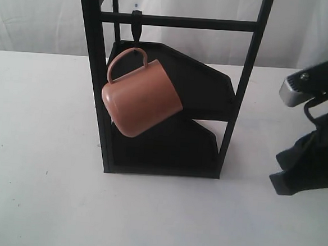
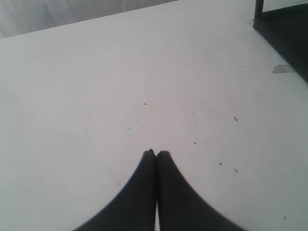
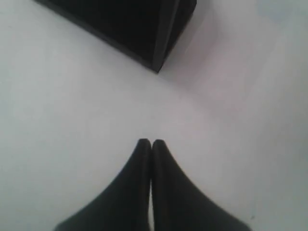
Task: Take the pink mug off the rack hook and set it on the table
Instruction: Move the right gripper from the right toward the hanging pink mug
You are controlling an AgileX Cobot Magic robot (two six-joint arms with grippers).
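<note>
The pink mug (image 1: 142, 98) hangs tilted by its loop handle from the rack hook (image 1: 137, 30), a short black peg under the rack's top crossbar (image 1: 179, 21). Below it spreads the white table (image 1: 41, 193). My right gripper (image 3: 151, 141) is shut with nothing in it, over bare tabletop near a corner of the rack base (image 3: 159, 57); in the exterior view its arm (image 1: 311, 144) stands to the right of the rack. Over the speckled table (image 2: 96, 86), my left gripper (image 2: 156, 153) is shut and empty; it does not show in the exterior view.
The black rack has two tall upright posts (image 1: 94, 67) and a dark slanted base (image 1: 167, 151). A corner of the rack base (image 2: 284, 33) shows in the left wrist view. White curtain hangs behind the table.
</note>
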